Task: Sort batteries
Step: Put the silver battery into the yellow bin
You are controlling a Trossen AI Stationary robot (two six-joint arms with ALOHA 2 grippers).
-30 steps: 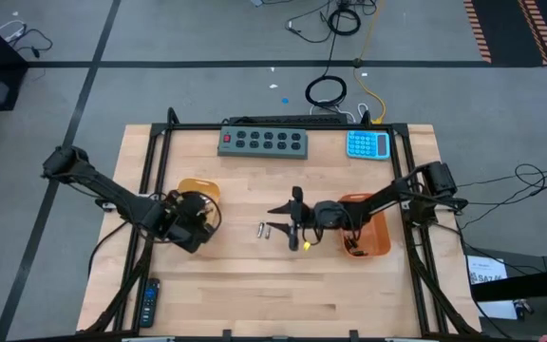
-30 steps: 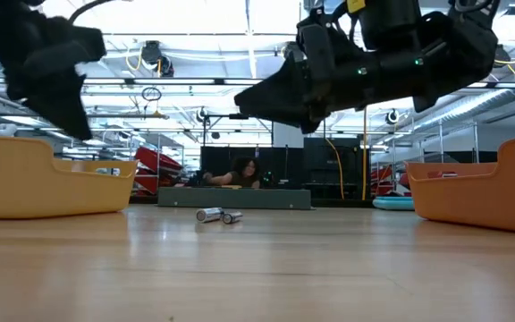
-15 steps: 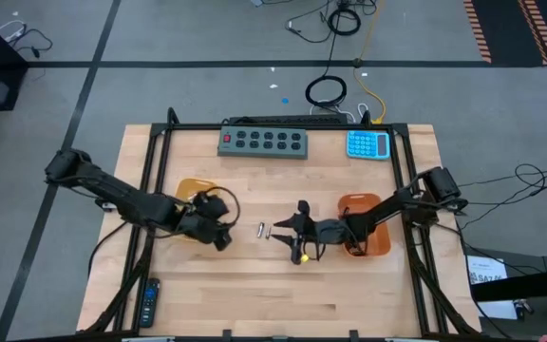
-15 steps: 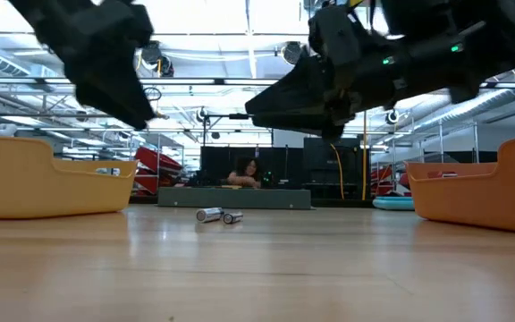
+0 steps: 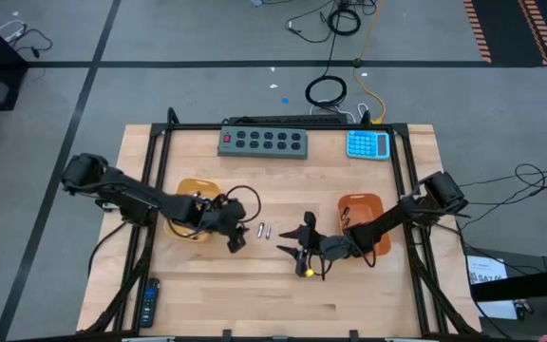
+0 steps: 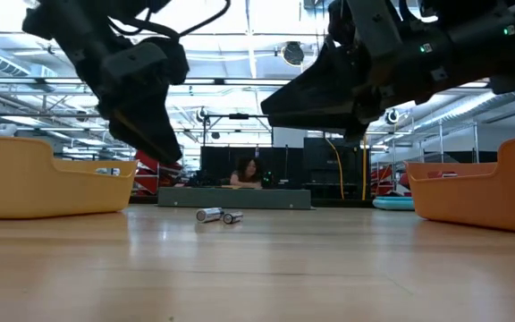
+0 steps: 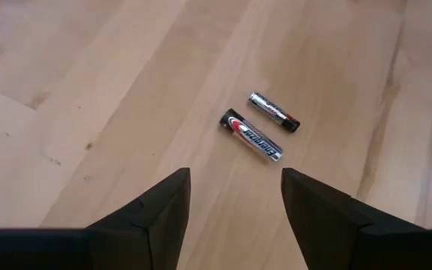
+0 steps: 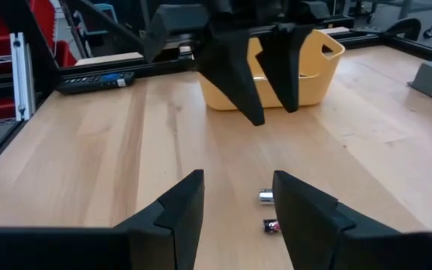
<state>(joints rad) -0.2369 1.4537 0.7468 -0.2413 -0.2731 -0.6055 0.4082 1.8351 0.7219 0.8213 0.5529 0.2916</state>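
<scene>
My left gripper hangs released, jaws spread, just left of the two small silvery cylindrical batteries lying side by side at the frame's centre; my right gripper, also spread and empty, waits lower right of them; I should straddle one battery only, crosswise, descend squarely, then clench.

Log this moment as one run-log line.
left gripper: open, above two small silver-and-black cylindrical batteries | right gripper: open, empty, facing them | batteries: side by side on wooden table
</scene>
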